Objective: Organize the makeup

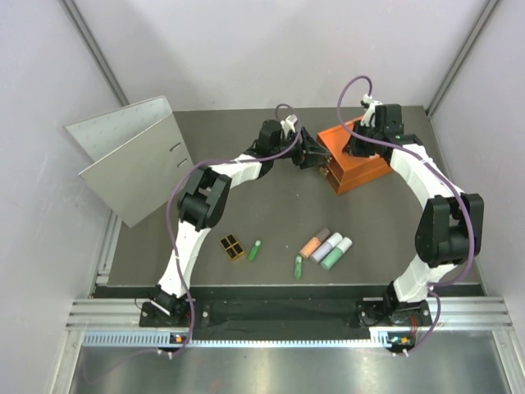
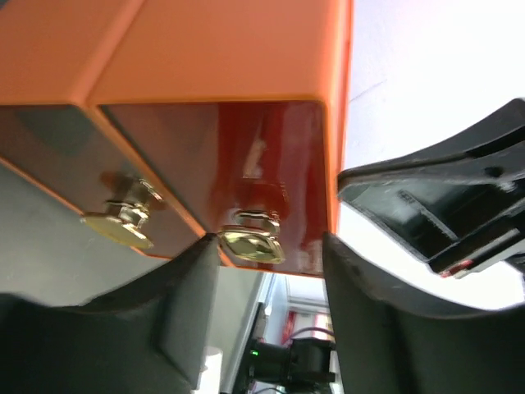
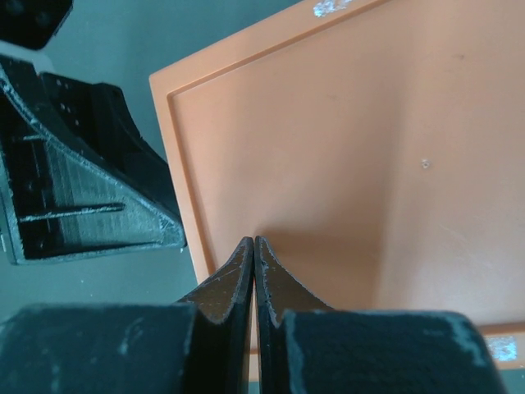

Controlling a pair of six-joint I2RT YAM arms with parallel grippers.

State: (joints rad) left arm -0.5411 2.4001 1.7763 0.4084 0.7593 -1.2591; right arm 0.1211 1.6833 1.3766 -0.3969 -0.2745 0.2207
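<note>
My left fingers (image 2: 190,316) sit spread either side of the small gold knob (image 2: 253,244) on the orange drawer box (image 2: 221,49). My right fingers (image 3: 235,283) are pinched together, empty, over its lid. Nearer me on the dark bench (image 1: 271,205), the orange tube (image 1: 314,244), lavender-white tube (image 1: 327,246) and mint green tube (image 1: 337,254) lie side by side, slanting far-right. One slim green stick (image 1: 255,250) lies just beside the square black-and-gold palette (image 1: 234,247), and a second green stick (image 1: 299,266) lies between it and the tubes.

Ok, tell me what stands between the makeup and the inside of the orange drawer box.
The drawer fronts: both look shut flush in the orange drawer box. The left tool is open around one gold knob; the right tool, shut, sits over the box's top. Nothing lies between box and makeup.
</note>
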